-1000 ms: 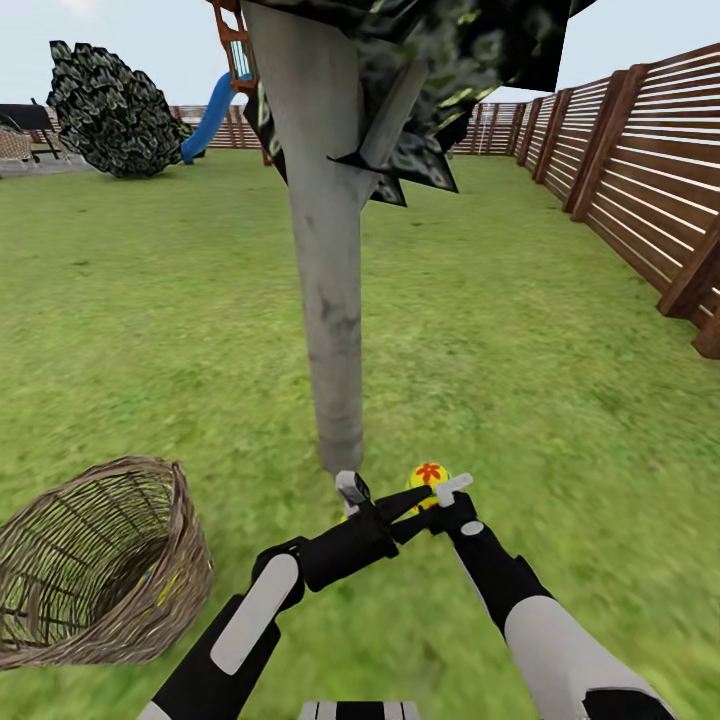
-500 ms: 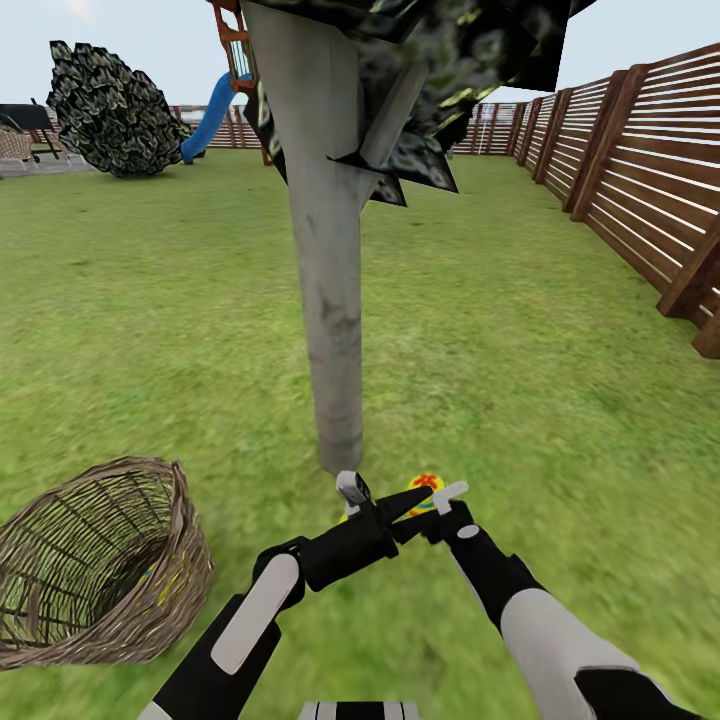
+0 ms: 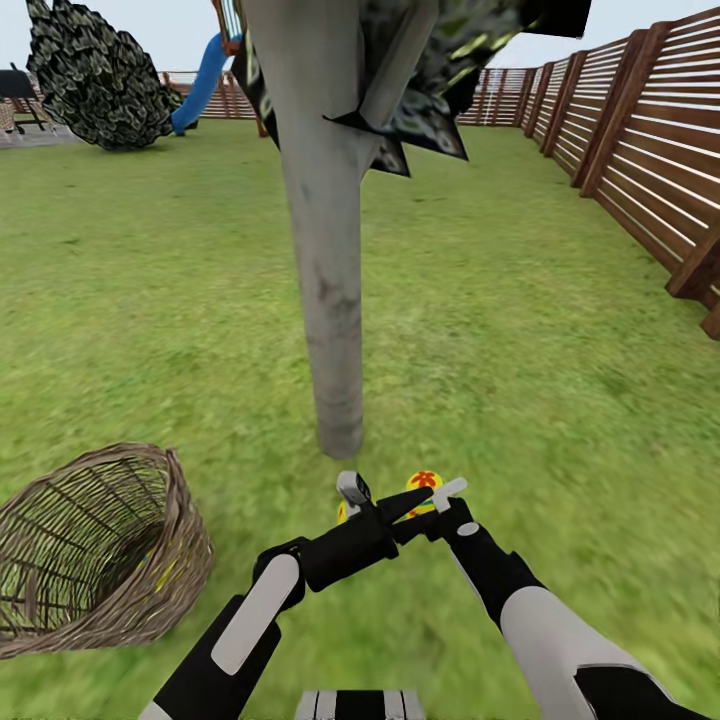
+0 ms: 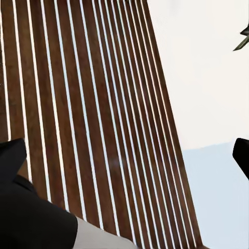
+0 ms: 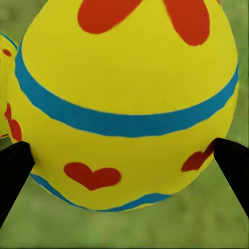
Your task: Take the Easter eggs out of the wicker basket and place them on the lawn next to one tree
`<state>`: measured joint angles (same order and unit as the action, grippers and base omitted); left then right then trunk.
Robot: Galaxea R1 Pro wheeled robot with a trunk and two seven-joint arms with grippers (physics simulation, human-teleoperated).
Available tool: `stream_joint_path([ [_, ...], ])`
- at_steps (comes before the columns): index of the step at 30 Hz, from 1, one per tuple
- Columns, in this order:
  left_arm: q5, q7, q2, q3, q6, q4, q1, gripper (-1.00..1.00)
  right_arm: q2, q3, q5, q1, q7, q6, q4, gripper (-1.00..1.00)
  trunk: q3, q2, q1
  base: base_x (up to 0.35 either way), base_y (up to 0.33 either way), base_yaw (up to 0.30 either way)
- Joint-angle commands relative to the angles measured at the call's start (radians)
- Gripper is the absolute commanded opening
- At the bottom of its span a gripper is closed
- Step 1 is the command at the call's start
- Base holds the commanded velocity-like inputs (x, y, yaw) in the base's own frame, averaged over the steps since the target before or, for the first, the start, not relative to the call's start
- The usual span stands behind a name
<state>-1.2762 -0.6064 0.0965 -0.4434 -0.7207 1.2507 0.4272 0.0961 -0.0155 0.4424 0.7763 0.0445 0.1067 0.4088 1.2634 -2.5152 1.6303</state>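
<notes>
2 arms meet low in the head view, just short of the tree (image 3: pixel 330 300), whose pale trunk rises from the lawn (image 3: pixel 520 330) at about 12 o'clock from the grippers. The fence (image 3: pixel 650 150) runs along the 2 o'clock side. The wicker basket (image 3: pixel 95 550) stands upright at 9 o'clock, mouth facing up; some yellow glints through its weave, though whether that is an egg I cannot tell.

The right gripper (image 3: pixel 432 500) is pinching 1 Easter egg (image 5: pixel 127 104): in the right wrist view both dark fingertips (image 5: pixel 15 171) press its lower flanks, with grass blurred beneath. A second egg (image 5: pixel 6 93) peeks in at its side, and in the head view a sliver of yellow (image 3: pixel 343 512) shows behind the left gripper (image 3: pixel 352 492), near the trunk's foot. The left wrist view looks out at fence slats and sky; its jaws seem spread with nothing between them.

Risks, as I judge them: the round egg is held low on its curve, so it could squirt out early. Released from too high, it may roll away from the trunk or knock its neighbour off. The nearly touching grippers could also bump each other on withdrawal.
</notes>
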Motion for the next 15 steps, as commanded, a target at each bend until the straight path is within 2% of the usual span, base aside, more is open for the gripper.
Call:
stream_joint_path([
  [1, -0.006, 0.0, 0.0, 0.0, -0.006, 0.0, 0.001, 1.0, 0.0, -0.002, 0.009, 0.0, 0.004, 0.006, 0.003, -1.0, 0.005, -0.001, 0.0, 0.0, 0.0, 0.0],
  [7, -0.006, -0.006, -0.004, 0.002, -0.008, 0.017, 0.0, 1.0, 0.0, -0.001, 0.01, 0.0, 0.003, 0.003, 0.002, -1.0, 0.028, -0.002, 0.003, 0.0, 0.0, 0.0],
  [14, -0.008, -0.024, -0.02, 0.01, -0.012, 0.152, 0.001, 1.0, -0.001, -0.002, 0.01, 0.0, 0.002, -0.004, 0.002, -1.0, 0.055, -0.004, 0.006, 0.0, 0.0, 0.0],
  [15, -0.008, -0.034, -0.03, 0.011, -0.012, 0.164, 0.0, 1.0, -0.001, -0.002, 0.01, 0.0, 0.002, -0.007, 0.002, -1.0, 0.059, -0.004, 0.006, 0.0, 0.0, 0.0],
])
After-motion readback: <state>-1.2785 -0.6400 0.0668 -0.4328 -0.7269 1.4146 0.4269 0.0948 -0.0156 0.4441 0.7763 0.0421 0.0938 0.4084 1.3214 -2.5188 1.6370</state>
